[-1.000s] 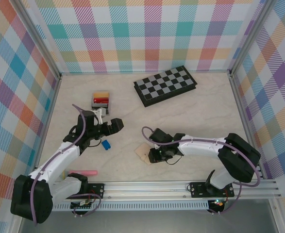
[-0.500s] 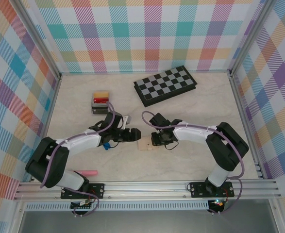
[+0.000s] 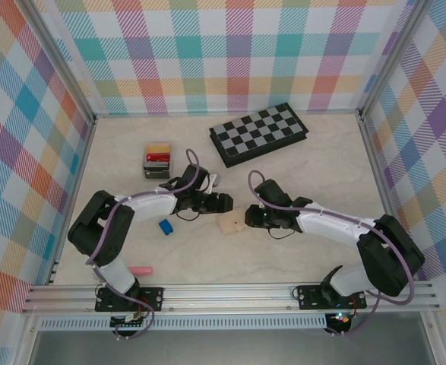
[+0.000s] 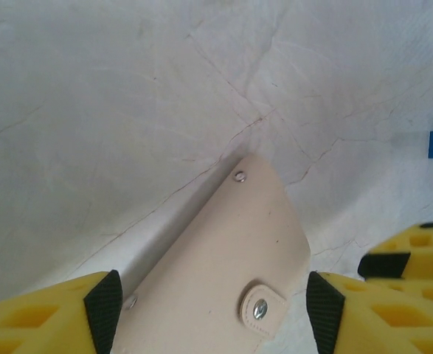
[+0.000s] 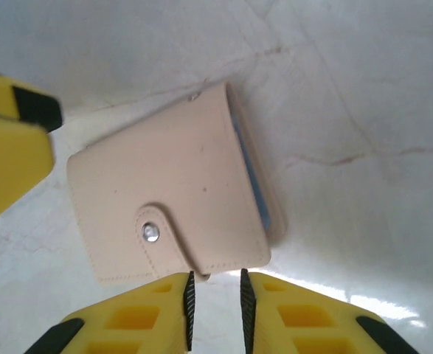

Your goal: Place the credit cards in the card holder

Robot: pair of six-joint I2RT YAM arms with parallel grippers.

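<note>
Your left gripper point(image 4: 212, 302) straddles the closed wallet point(image 3: 229, 223), jaws wide; your right gripper point(image 5: 215, 295), jaws narrow, sits at its right edge.

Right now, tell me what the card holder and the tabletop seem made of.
Card holder: probably leather or faux leather, matte tan, soft rounded edges; its snap stud looks like shiny metal. Tabletop: marble-patterned, pale with thin veins, slightly glossy; real stone or laminate, can't tell.
</note>
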